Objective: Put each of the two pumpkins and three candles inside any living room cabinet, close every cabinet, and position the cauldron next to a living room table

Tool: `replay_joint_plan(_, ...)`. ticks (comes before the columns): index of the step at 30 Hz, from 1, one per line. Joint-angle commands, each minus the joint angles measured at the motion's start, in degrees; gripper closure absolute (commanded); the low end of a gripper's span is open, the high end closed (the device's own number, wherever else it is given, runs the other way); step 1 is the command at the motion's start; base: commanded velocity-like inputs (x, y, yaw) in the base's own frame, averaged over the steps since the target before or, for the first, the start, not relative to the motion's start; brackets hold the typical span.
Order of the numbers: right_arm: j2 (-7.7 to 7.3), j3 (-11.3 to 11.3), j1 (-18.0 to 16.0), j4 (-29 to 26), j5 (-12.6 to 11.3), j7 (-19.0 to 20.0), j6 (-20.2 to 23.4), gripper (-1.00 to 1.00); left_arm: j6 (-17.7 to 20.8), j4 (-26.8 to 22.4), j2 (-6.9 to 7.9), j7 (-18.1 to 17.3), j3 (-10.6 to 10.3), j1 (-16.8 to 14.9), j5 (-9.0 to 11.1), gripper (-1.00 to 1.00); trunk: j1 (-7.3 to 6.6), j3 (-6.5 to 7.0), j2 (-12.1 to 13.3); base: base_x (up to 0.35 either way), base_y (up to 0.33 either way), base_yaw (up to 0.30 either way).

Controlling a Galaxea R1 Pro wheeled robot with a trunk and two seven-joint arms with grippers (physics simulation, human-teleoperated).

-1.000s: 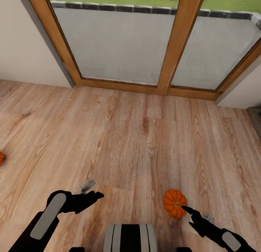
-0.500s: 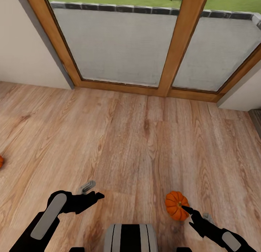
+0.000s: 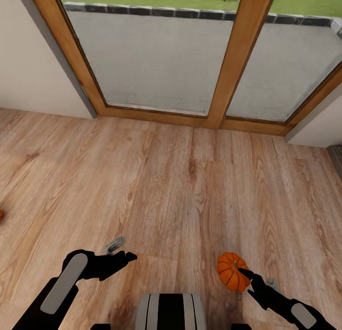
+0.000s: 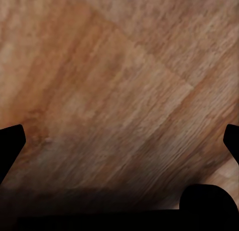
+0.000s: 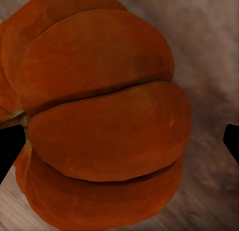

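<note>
A sliver of orange, a second pumpkin point(image 3: 1, 215), is cut off by the head view's left edge, lying on the wooden floor point(image 3: 180, 178) well apart from everything else; too little of it shows to make out its ribs. The nearer pumpkin point(image 3: 232, 271) sits on the floor low in that view, partly covered by the right pincer point(image 3: 248, 276), whose dark fingertip lies over its near side. The right wrist view brings this pumpkin point(image 5: 99, 116) up close, ribbed and orange with a bit of stem at one edge, lying between the two black fingertips seen at the picture's sides; the jaws stand wide apart, and whether either fingertip actually touches the skin is hard to say. The left pincer point(image 3: 124, 258) hangs just above bare boards, and its wrist view shows plain wood grain point(image 4: 119, 91) between fingertips spread wide, nothing held. Ahead, the head view shows a glazed door with a wooden frame point(image 3: 228, 69), paving and grass beyond the glass, and pale wall point(image 3: 28, 69) to either side.
</note>
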Motion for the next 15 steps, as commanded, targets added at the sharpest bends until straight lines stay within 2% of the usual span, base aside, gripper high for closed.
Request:
replay_joint_plan(1, 0.02, 0.12, 0.0, 0.11, 0.85, -0.16, -0.01, -1.0, -0.02, -0.04, 0.02, 0.6, -0.11, -0.06, 0.59, -1.0, 0.0, -0.04, -0.01, 0.001, 0.0, 0.0)
replay_joint_plan(15, 0.02, 0.16, 0.0, 0.03, 1.0, -0.19, -0.01, -1.0, -0.02, 0.05, -0.14, 0.6, -0.06, -0.05, 0.59, -1.0, 0.0, -0.04, -0.01, 0.01, 0.0, 0.0)
